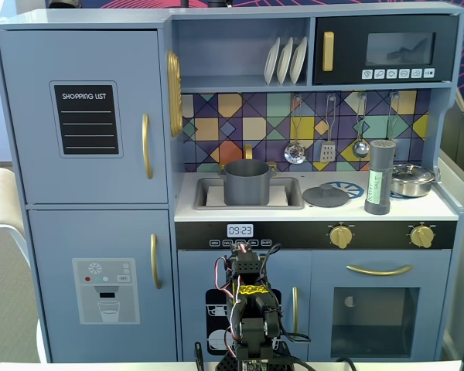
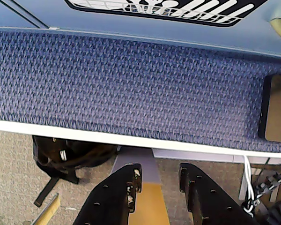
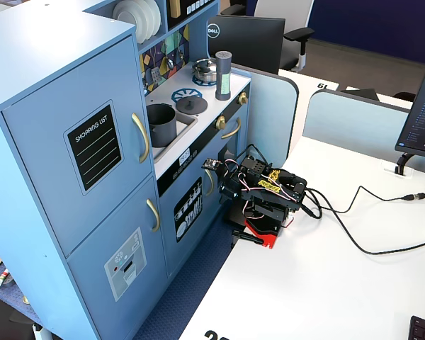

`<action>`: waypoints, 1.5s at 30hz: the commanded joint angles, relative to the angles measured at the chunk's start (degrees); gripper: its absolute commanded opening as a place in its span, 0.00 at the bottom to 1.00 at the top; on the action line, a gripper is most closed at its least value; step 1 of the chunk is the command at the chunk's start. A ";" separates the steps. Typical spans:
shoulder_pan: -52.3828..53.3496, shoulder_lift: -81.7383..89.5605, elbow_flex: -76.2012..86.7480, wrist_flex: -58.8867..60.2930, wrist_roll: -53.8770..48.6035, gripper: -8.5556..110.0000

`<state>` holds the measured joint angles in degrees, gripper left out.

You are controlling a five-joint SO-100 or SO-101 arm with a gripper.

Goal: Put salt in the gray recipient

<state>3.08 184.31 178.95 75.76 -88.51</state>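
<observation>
- The hand is folded low at the desk edge, its black fingers apart and holding nothing; I judge this a rest pose with the task not begun.
- The salt, a slim dark cylinder with a pale green label, stands upright far above the hand and to the right in a fixed view, on the toy kitchen worktop.
- The gray recipient, a matte pot, sits in the sink, above the hand, well apart from the salt.
- A flat gray lid lies between them, and a shiny steel pan is just beside the salt.
- Below the hand is woven blue carpet, rough in texture.
</observation>
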 commanded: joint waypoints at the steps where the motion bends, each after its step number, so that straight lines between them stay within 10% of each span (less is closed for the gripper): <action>1: -1.05 0.26 -0.35 0.26 0.88 0.07; 24: 0.44 -9.23 -14.77 -0.70 4.48 0.07; 38: 30.59 -27.07 -55.46 2.46 5.89 0.07; 45: 44.82 -28.83 -55.72 -24.35 0.97 0.07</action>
<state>42.01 155.83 126.04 62.84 -86.13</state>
